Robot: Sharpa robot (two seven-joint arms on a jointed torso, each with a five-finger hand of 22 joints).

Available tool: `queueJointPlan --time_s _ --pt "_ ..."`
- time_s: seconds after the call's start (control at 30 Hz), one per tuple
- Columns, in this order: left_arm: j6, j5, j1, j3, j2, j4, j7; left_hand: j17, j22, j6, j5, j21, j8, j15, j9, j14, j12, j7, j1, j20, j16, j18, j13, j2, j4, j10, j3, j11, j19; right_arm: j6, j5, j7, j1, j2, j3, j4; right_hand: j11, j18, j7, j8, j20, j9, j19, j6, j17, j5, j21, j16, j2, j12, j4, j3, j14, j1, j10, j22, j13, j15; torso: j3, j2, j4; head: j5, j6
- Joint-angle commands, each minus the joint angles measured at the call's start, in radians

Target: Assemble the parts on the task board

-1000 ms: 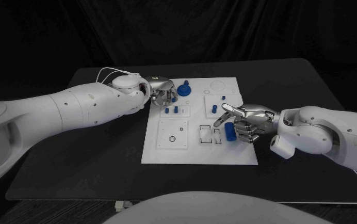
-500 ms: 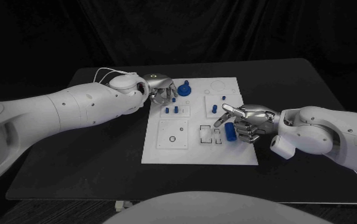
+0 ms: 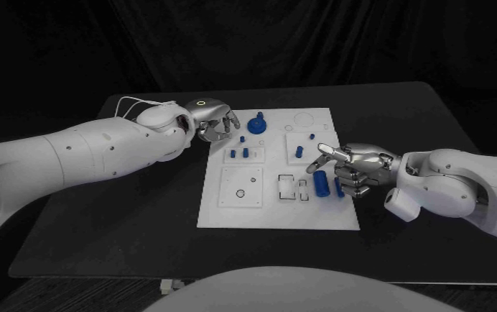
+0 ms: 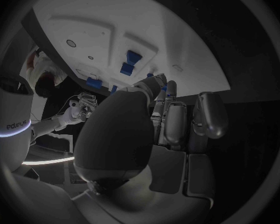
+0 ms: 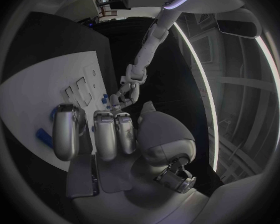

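The task board (image 3: pixel 278 215) lay flat on the black table (image 3: pixel 124 211), between the two hands. The left hand (image 3: pixel 215 122) hung over the board's far left corner, fingers curled in; whether anything was pinched in them I could not tell. Just beside its fingertips, toward the board's middle, stood one knobbed blue part (image 3: pixel 256 124). Slightly nearer the robot, two short blue pegs (image 3: pixel 238 153) stood side by side on a raised rectangular block, and a third small blue peg (image 3: pixel 243 139) sat close under the fingers.

The right hand (image 3: pixel 350 168) hung over the board's right edge, fingers apart and curved, one extended toward the board's middle. It held nothing that showed. One blue cylinder (image 3: pixel 321 182) lay on the board just beside its fingers, and a second blue piece (image 3: pixel 339 187) showed right against them. Beyond its extended finger stood two more small blue pegs (image 3: pixel 299 150), (image 3: pixel 311 137).

In the left wrist view, at least five blue parts (image 4: pixel 129 62) showed on the board ahead of the curled fingers (image 4: pixel 177 124).
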Motion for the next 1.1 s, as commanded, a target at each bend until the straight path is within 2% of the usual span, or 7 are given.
queueJointPlan --time_s 0.03,0.17,0.23,0.5,0.63,0.77,1.1 --pt "-0.127 0.040 0.015 0.001 -0.033 0.033 0.069 -0.026 0.140 0.014 -0.029 -0.036 0.009 0.008 0.002 -0.020 -0.014 0.003 -0.016 0.002 -0.020 0.022 -0.006 -0.019 0.025 -0.030 -0.002 0.003 -0.023 -0.148 -0.053 0.056 0.033 -0.015 0.002 0.016 0.005 0.025 -0.003 0.007 -0.003 -0.005 -0.014 0.017 0.162 0.027 -0.024 -0.021 -0.016 -0.041 -0.045 -0.004 0.076 0.042 0.043 0.166 0.186 0.004 -0.0005 -0.001 0.0004 -0.004 0.000" --pt "-0.161 0.133 0.039 0.001 -0.082 0.070 0.131 -0.161 0.097 -0.004 -0.040 -0.222 -0.004 0.037 -0.008 -0.136 -0.077 -0.009 -0.038 0.025 -0.118 0.046 -0.038 -0.041 0.064 -0.226 -0.047 0.036 -0.133 -0.240 -0.126 0.080 0.101 -0.032 0.002 0.033 0.003 0.012 -0.008 0.009 -0.008 -0.009 0.021 0.062 0.175 0.062 0.015 -0.018 -0.041 -0.278 -0.085 -0.020 0.085 0.092 -0.163 0.182 -0.118 0.002 -0.0005 -0.002 -0.0001 0.003 0.000" --pt "-0.166 0.208 0.053 0.001 -0.108 0.086 0.185 -0.442 0.018 -0.023 -0.039 -0.579 -0.008 0.075 -0.018 -0.447 -0.084 -0.009 0.014 0.050 -0.364 0.086 -0.052 -0.026 0.143 -0.391 -0.208 0.062 -0.372 -0.292 -0.213 0.087 0.146 -0.035 0.002 0.033 -0.004 0.009 -0.012 -0.013 -0.012 -0.018 0.033 0.073 0.160 0.073 0.027 -0.027 -0.059 -0.610 -0.093 -0.037 0.083 0.128 -0.341 0.186 -0.462 -0.006 -0.0005 -0.002 -0.0001 0.001 0.000" --pt "-0.121 0.604 0.079 0.001 -0.178 0.136 0.457 -0.638 -0.029 -0.002 0.031 -0.824 -0.003 0.193 -0.030 -0.924 0.016 0.052 -0.060 0.106 -0.696 0.029 -0.041 -0.048 0.208 -0.610 -0.370 0.029 -0.725 -0.525 -0.704 0.095 0.254 0.017 0.002 -0.051 0.038 0.033 -0.013 -0.087 0.015 -0.023 -0.016 0.141 0.055 0.184 -0.082 -0.088 -0.096 -1.096 -0.161 -0.037 0.052 0.379 -0.565 0.127 -0.821 0.029 -0.0023 -0.002 0.0010 -0.014 0.000" --pt "-0.062 0.766 0.081 0.000 -0.194 0.160 0.550 -0.727 -0.096 -0.017 0.072 -0.959 -0.010 0.186 -0.041 -1.100 0.049 0.053 -0.088 0.121 -0.808 0.003 -0.039 0.001 0.208 -0.713 -0.429 0.028 -0.900 -0.606 -0.892 0.063 0.257 0.064 0.002 -0.123 0.050 0.034 -0.044 -0.120 0.022 -0.024 -0.012 0.164 0.055 0.049 -0.088 -0.086 -0.096 -1.181 -0.171 -0.014 0.053 0.473 -0.536 0.126 -0.927 0.037 -0.0036 -0.005 0.0027 -0.014 0.000" --pt "0.011 0.896 0.081 0.000 -0.207 0.193 0.605 -0.784 -0.151 -0.058 0.076 -1.025 -0.011 0.179 -0.059 -1.086 0.116 0.065 -0.082 0.145 -0.808 0.009 -0.029 0.104 0.202 -0.762 -0.382 0.048 -0.937 -0.652 -1.051 0.004 0.236 0.132 0.002 -0.225 0.051 0.037 -0.068 -0.155 0.026 -0.025 -0.018 0.166 0.042 0.071 -0.109 -0.094 -0.125 -1.228 -0.189 0.018 0.049 0.550 -0.497 0.117 -0.997 0.039 -0.0069 -0.006 0.0043 -0.017 0.000" --pt "0.078 0.953 0.070 0.000 -0.226 0.241 0.633 -0.881 -0.201 -0.070 0.092 -1.065 -0.007 0.200 -0.077 -1.095 0.241 0.067 -0.062 0.176 -0.787 0.037 -0.025 0.152 0.198 -0.846 -0.373 0.047 -0.907 -0.652 -1.318 -0.048 0.180 0.218 0.002 -0.331 0.043 0.046 -0.073 -0.206 -0.004 -0.022 -0.031 0.235 0.024 0.003 -0.152 -0.107 -0.208 -1.285 -0.134 0.057 0.042 0.554 -0.515 0.100 -1.073 0.006 -0.0038 0.006 0.0037 -0.026 0.000"
